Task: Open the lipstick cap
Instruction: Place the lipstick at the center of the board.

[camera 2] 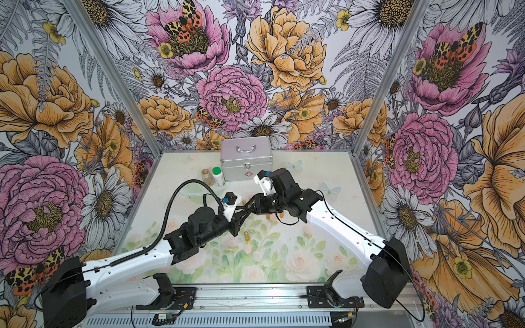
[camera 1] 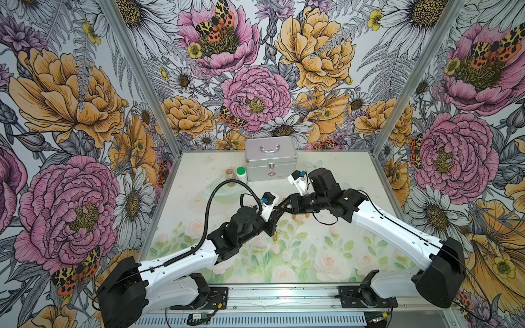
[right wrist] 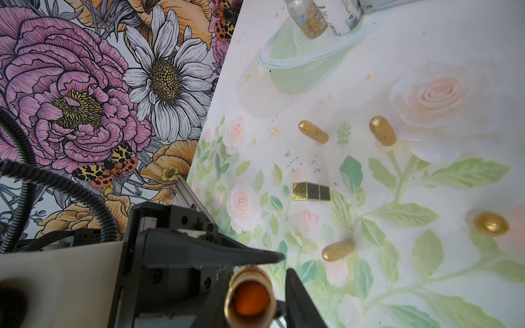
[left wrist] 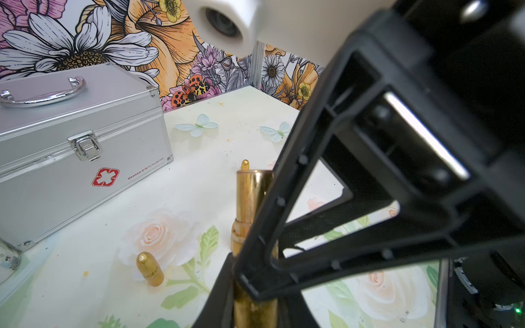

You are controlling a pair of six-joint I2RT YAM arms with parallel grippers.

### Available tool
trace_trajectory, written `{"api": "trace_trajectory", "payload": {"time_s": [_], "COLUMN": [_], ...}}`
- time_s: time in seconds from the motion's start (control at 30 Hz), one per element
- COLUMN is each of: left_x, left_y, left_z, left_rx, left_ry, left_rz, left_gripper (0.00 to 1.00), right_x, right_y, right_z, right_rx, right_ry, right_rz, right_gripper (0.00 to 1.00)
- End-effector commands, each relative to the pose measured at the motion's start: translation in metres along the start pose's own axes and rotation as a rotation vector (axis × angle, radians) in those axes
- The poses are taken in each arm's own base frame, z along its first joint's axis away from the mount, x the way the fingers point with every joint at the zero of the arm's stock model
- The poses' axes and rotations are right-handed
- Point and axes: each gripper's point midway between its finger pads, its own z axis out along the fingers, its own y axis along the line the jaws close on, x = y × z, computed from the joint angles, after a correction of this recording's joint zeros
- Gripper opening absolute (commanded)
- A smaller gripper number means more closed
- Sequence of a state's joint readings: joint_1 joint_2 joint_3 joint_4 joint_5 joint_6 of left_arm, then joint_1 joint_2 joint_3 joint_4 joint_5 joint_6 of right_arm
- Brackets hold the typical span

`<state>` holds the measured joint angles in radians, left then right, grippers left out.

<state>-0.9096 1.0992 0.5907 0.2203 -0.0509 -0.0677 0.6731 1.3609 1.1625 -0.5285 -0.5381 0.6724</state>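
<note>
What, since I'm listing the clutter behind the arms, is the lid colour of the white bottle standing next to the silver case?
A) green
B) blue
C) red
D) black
A: in both top views the white bottle beside the silver case is topped by a green lid.

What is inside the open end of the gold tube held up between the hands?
Orange-red colour fills the gold tube just inside its open end, in the right wrist view. Its walls hide everything deeper, so how far that goes cannot be seen.
</note>
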Motion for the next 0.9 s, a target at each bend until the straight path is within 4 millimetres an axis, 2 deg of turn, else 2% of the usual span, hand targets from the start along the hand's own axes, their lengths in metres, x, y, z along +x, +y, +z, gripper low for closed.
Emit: {"api": "trace_trajectory", "payload": {"time_s": [0.0, 0.33, 0.63, 0.67, 0.73, 0.8, 0.87], "left_x": [-0.022, -0.027, -0.028, -0.029, -0.029, -0.028, -0.026], "left_y": [-0.007, -0.006, -0.004, -0.003, -0.001, -0.001, 0.002], "left_z": [-0.001, 0.002, 0.000, -0.001, -0.001, -0.002, -0.004], "left_rx": [0.029, 0.024, 0.006, 0.004, -0.005, -0.009, -0.018], "left_ry": [-0.047, -0.052, -0.058, -0.064, -0.064, -0.066, -0.065], "left_rz": [0.020, 0.025, 0.027, 0.027, 0.025, 0.024, 0.012], "left_gripper": [0.00, 0.00, 0.00, 0.04, 0.27, 0.37, 0.53], "right_x": [-0.005, -0.005, -0.010, -0.011, -0.017, -0.023, -0.030], "right_y": [0.010, 0.009, 0.007, 0.006, 0.005, 0.003, -0.003], "right_z": [0.002, 0.001, -0.002, -0.003, -0.005, -0.007, -0.011], "right_rx": [-0.032, -0.025, -0.001, 0.004, 0.014, 0.027, 0.061], "right_ry": [-0.006, -0.016, -0.042, -0.049, -0.067, -0.084, -0.109], "right_rz": [-0.022, -0.024, -0.030, -0.031, -0.036, -0.039, -0.038], "right_gripper": [0.30, 0.21, 0.18, 0.18, 0.18, 0.18, 0.18]}}
